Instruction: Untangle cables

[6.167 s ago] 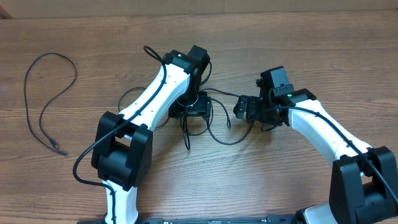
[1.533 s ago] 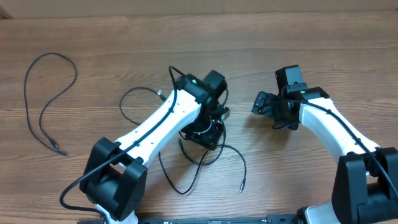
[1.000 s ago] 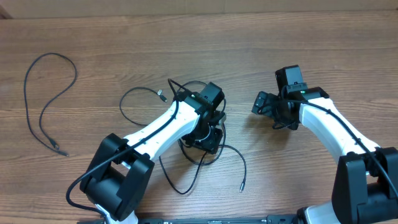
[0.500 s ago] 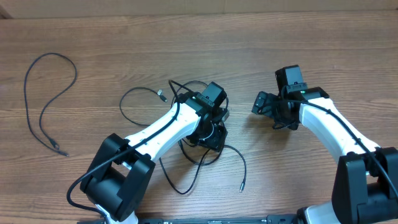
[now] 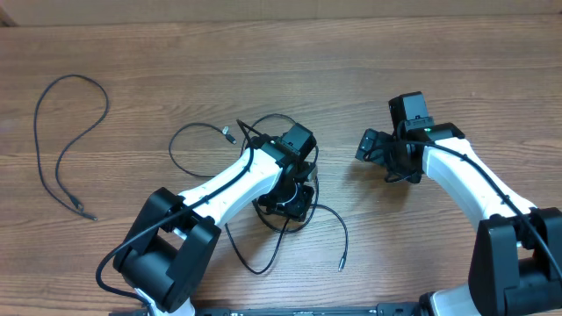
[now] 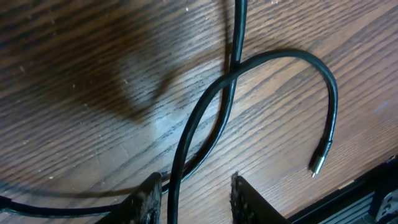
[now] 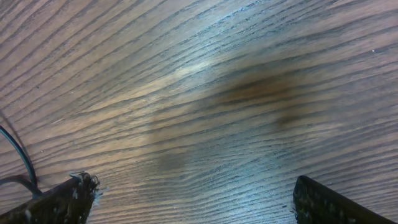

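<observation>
A tangle of thin black cables (image 5: pixel 263 254) lies mid-table, with one loop (image 5: pixel 186 147) spreading left and a plug end (image 5: pixel 341 263) near the front. My left gripper (image 5: pixel 285 197) is down in the tangle. In the left wrist view its jaws (image 6: pixel 194 186) stand partly apart around one cable strand (image 6: pixel 211 99), which runs close to the left finger (image 6: pixel 149 193) with a gap on the other side. That strand crosses another and curls to a plug tip (image 6: pixel 317 165). My right gripper (image 5: pixel 369 149) hovers wide open (image 7: pixel 193 186) over bare wood, holding nothing.
A separate black cable (image 5: pixel 53 158) lies loosely curved at the far left of the wooden table (image 5: pixel 439 53). A sliver of cable (image 7: pixel 22 155) shows at the left edge of the right wrist view. A black frame edge (image 6: pixel 373 193) runs along the table's front.
My left gripper has moved across and down within the tangle and its jaws have narrowed around a strand. The right arm has moved a little to the side.
</observation>
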`<action>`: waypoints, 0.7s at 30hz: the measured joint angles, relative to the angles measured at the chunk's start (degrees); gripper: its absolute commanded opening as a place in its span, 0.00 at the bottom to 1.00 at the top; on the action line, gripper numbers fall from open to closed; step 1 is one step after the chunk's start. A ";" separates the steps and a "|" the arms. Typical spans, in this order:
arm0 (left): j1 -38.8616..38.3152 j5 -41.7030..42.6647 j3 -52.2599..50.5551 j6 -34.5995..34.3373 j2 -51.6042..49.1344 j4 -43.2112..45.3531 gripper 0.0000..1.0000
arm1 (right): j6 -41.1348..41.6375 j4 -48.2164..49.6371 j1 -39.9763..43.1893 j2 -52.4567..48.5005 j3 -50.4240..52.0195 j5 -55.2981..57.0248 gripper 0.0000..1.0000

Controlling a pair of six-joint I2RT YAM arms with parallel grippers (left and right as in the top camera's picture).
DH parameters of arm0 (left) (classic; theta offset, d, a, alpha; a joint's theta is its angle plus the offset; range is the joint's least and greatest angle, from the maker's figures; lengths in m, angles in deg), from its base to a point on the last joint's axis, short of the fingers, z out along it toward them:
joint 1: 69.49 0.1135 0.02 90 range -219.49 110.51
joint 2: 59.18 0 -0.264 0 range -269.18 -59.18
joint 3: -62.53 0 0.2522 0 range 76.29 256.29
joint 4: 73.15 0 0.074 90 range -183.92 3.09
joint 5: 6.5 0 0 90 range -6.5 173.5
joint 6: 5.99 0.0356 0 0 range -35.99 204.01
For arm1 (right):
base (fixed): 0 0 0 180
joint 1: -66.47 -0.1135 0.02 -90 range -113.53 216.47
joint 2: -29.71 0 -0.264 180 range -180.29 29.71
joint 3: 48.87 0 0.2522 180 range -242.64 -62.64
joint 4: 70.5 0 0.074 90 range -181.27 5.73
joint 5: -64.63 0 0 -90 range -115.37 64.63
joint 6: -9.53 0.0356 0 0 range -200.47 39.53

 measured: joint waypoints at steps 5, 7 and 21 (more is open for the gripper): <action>-0.31 -0.04 -0.02 -0.20 0.00 -0.13 0.35 | 0.00 -0.02 0.00 0.00 0.02 0.00 1.00; -0.31 -0.07 -0.04 -0.42 0.00 -0.33 0.26 | 0.00 0.00 0.00 0.00 0.02 -0.02 1.00; -0.31 -0.07 -0.17 -0.61 0.00 -1.33 0.05 | -0.02 0.00 0.00 0.00 0.02 -0.02 1.00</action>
